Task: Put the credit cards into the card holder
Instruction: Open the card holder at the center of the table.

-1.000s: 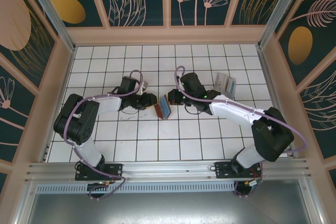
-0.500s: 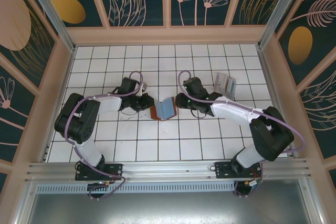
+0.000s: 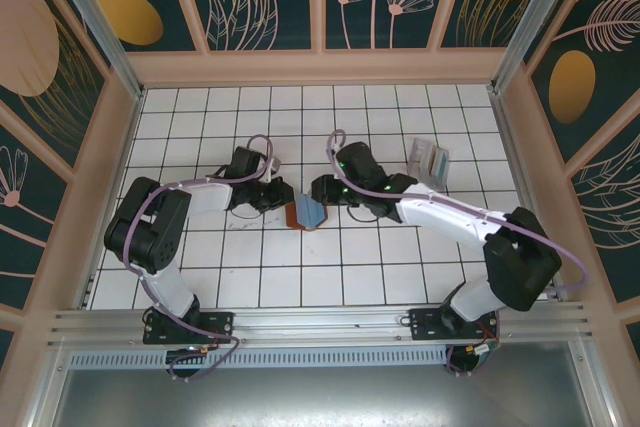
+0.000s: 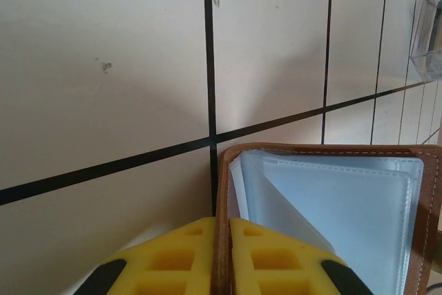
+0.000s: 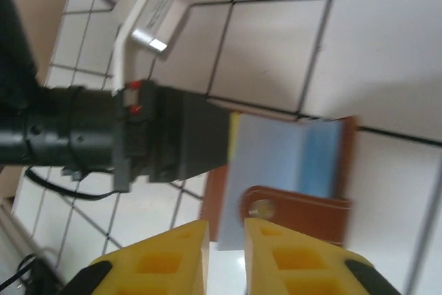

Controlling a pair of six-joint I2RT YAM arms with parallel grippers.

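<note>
White tiled table (image 3: 380,277). The small brown leather folding card holder (image 3: 299,215) lies open near its centre, between both arms.

Left gripper (image 4: 222,257): clenched on the holder's leather edge, yellow fingers either side of the rim.

Right gripper (image 5: 226,257): hovers over the open face, jaws nearly together. Can't tell if a card is pinched.

Pale blue flat rectangular plastic sleeves sit inside the holder; any cards and sleeves are hard to separate.

Brown snap tab (image 5: 290,212) lies across the inner face.

Handling, judged: cards light, stiff and slick, so pinch a short edge. Leather is floppy and needs pinning at the spine or rim.
</note>
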